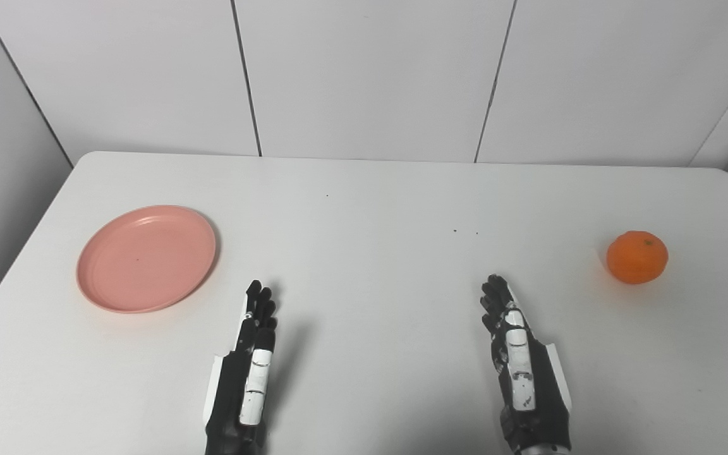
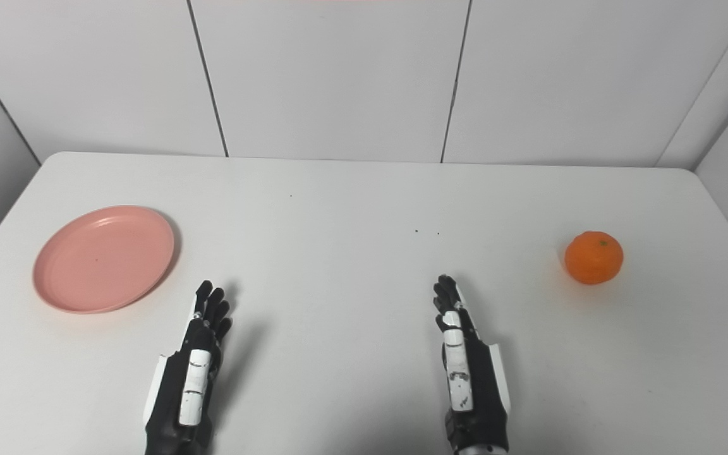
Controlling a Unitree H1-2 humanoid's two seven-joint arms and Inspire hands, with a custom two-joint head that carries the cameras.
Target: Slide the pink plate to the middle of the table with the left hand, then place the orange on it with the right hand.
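A: While both hands rest low at the near edge of the table (image 1: pixel 364 189), which step is shown?

B: The first step is shown as not yet begun. The plate (image 1: pixel 146 258) is seen flat at the left of the table, well apart from the middle. The orange (image 1: pixel 637 256) is seen at the far right, untouched.

A: How are the hands held?

B: The left hand (image 1: pixel 251 360) is held edge-up with fingers extended together, and nothing is grasped. The right hand (image 1: pixel 519 360) is held likewise, empty and straight. Neither is touching plate or orange.

A: What is called for next?

B: A reach up and leftward by the left hand is judged to be needed, so that the plate's rim can be met and the plate pushed rightward across the bare surface. The right hand is expected to wait until the plate is centred.
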